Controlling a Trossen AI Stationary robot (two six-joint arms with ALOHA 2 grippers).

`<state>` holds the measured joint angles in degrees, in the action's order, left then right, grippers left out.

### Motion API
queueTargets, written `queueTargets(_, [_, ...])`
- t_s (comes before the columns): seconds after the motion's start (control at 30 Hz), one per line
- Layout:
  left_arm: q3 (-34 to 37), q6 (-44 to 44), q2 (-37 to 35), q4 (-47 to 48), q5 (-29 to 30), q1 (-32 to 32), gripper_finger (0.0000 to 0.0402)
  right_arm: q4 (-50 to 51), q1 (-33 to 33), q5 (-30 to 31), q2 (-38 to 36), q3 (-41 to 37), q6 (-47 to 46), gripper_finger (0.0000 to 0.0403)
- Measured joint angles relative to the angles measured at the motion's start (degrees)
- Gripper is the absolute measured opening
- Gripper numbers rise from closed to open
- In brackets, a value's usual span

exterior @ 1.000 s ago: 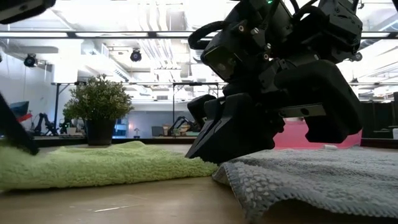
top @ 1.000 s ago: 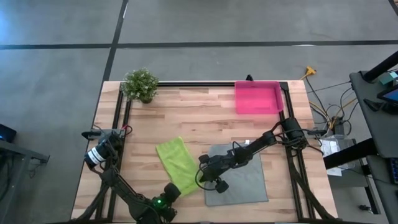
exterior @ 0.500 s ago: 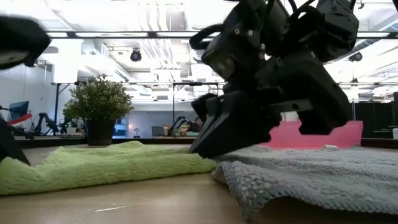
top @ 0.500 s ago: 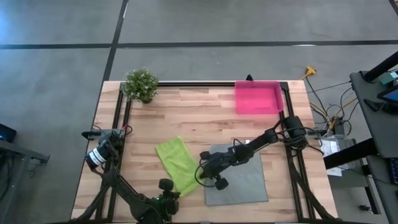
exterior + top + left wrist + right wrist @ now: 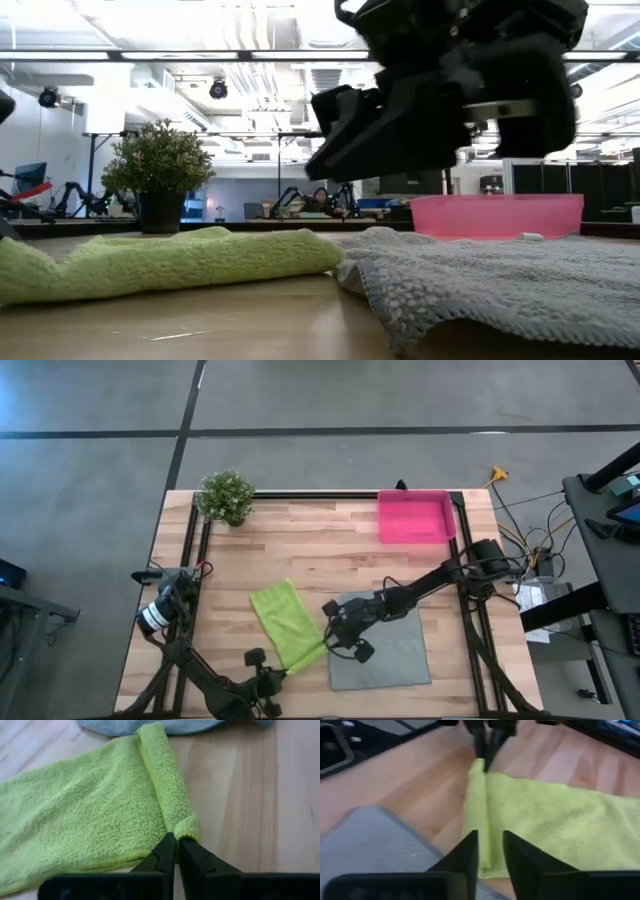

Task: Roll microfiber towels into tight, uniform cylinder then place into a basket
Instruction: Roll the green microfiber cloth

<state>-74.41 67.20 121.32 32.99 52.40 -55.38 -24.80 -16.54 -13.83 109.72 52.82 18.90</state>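
Observation:
The lime green towel lies flat on the table left of the grey towel. The green towel's edge beside the grey one is rolled into a thin tube. My left gripper is shut at the tube's near end, by the table's near edge. My right gripper hangs open above the tube's far end, clear of both towels in the low view. The pink basket stands at the far right. My left gripper pinches the near end of the green towel's rolled edge between its two fingertips. The fingers come slanting down from the table's near side, in line with the roll. The roll and the remainder of the towel lie on the table.
A small potted plant stands at the far left corner. The grey towel's left edge lies bunched right beside the green one. Bare wood stretches between the towels and the basket.
My right gripper has risen off the table between the two towels and now hangs clear above them. My left gripper has stayed in place and rolled about its own axis; the green towel's edge beside the grey towel is now curled into a thin roll.

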Motion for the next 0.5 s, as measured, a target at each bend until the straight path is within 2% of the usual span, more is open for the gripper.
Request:
queueTargets(0.23, [0.0, 7.8, -0.1, 0.0, 5.0, -0.2, 0.0, 2.0, -1.8, -1.1, -0.2, -1.4, 1.1, 0.0186])
queueTargets(0.37, [0.4, 11.9, -0.2, -0.1, 5.0, -0.2, 0.0, 0.7, -2.2, 1.5, 1.1, -1.5, -0.1, 0.0197])
queueTargets(0.5, [1.4, 15.3, -0.2, -0.9, 4.9, -0.2, 0.0, -3.2, -2.3, 5.4, 3.4, -1.6, -0.4, 0.019])
